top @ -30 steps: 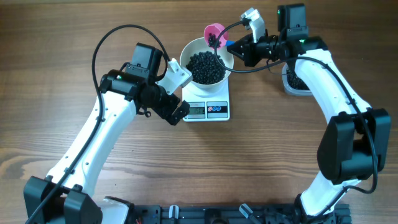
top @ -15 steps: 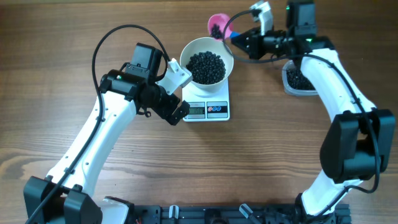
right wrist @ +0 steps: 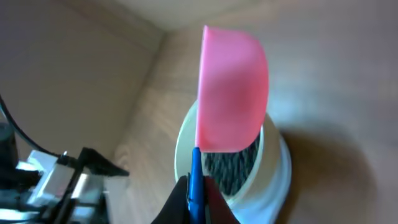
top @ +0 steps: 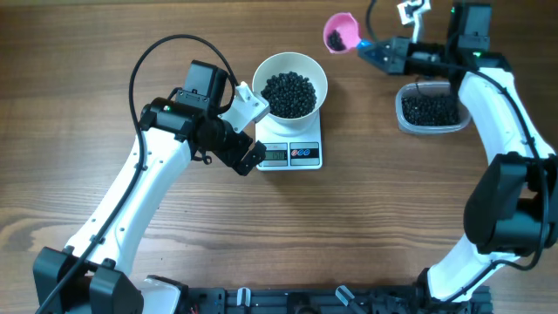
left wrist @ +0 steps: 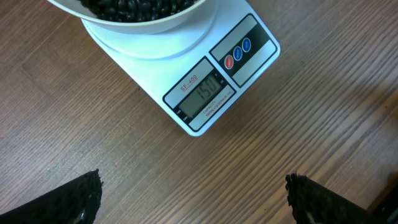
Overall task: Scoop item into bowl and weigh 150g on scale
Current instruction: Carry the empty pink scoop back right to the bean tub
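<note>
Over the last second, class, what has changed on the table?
The right fingers, shut on the pink scoop, carried it from above the bowl rightward, toward the tub. The bowl, scale and open left fingers stayed put.

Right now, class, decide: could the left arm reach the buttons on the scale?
Probably yes. Its open end effector hangs close beside the scale with nothing between, and the bowl leaves the buttons uncovered.

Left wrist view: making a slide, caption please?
Open left gripper near the scale, which reads 150 with the white bowl of black beads on it.
</note>
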Available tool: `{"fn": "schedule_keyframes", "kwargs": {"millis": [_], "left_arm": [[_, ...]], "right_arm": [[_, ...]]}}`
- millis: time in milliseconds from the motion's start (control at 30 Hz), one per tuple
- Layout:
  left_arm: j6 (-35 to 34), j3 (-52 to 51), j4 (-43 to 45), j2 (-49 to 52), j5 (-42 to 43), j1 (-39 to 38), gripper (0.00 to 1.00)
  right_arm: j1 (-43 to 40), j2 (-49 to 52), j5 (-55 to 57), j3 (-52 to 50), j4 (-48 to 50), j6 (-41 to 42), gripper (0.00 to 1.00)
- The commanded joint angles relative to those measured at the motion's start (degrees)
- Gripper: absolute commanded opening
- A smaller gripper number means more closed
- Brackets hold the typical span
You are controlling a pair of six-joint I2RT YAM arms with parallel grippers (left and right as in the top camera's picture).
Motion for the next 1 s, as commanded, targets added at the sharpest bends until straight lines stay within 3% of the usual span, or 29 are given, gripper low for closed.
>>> {"fn": "schedule_keyframes", "kwargs": {"millis": [0, 367, 567, 733, 967], "left_arm": [[0.9, 0.42, -0.04, 0.33, 0.83, 0.33, 1.0], [0.9, 0.42, -0.04, 0.33, 0.83, 0.33, 1.0], [0.9, 0.42, -0.04, 0.33, 0.83, 0.33, 1.0], [0.9, 0.42, -0.04, 0.33, 0.83, 0.33, 1.0], [0.9, 0.42, -0.04, 0.33, 0.83, 0.33, 1.0]], "right_arm": [[-3.98, -1.29, -1.68, 0.09, -4.94, -0.15, 0.04], [-16.83, -1.29, 9.07, 0.09, -29.83, -0.94, 0.04], [-18.21, -1.29, 9.62, 0.09, -33.7, -1.7, 0.04], [-19.67, -1.29, 16.94, 0.09, -37.07, -3.15, 0.04], [-23.17, -1.29, 16.96, 0.07, -36.63, -3.41, 0.04]]}}
